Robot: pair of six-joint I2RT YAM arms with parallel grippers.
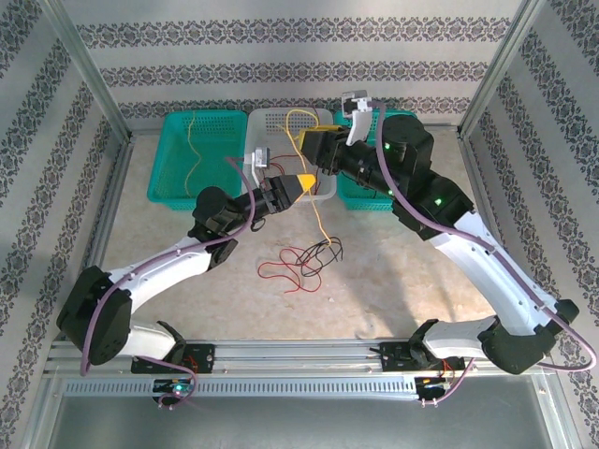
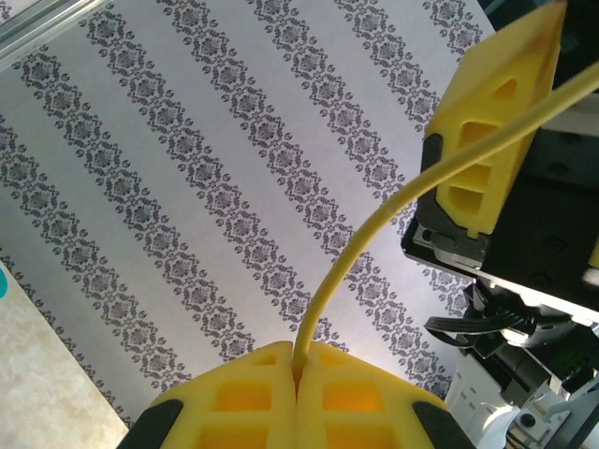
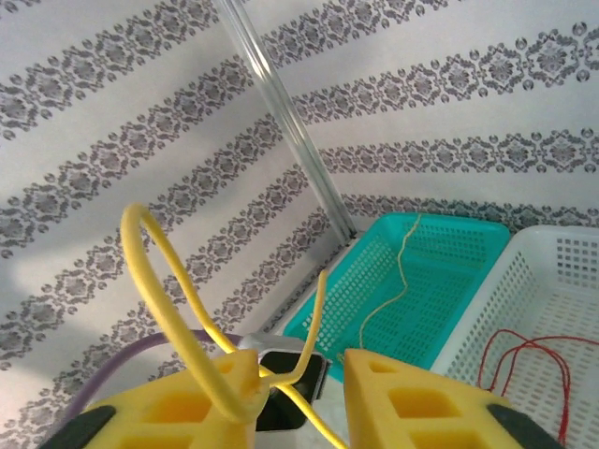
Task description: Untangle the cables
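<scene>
My left gripper (image 1: 304,182) (image 2: 299,369) is shut on a yellow cable (image 2: 374,224), pinched at the very tips. That cable (image 1: 319,217) hangs down to a loose tangle of red and black cables (image 1: 304,260) on the table. Upward it runs to my right gripper (image 1: 305,146) (image 3: 299,360), held just above the left one. The right jaws stand apart; the yellow cable (image 3: 154,253) loops over the left finger (image 3: 211,393) and crosses the gap. A yellow finger (image 2: 487,140) of the right gripper is close in the left wrist view.
Three baskets line the back wall: a teal basket (image 1: 168,159) (image 3: 440,222) with a thin yellow cable (image 3: 398,290), a white basket (image 1: 271,117) (image 3: 552,281) with a red cable (image 3: 524,351), and a teal basket (image 1: 360,198) behind the right arm. Metal frame posts stand at the corners.
</scene>
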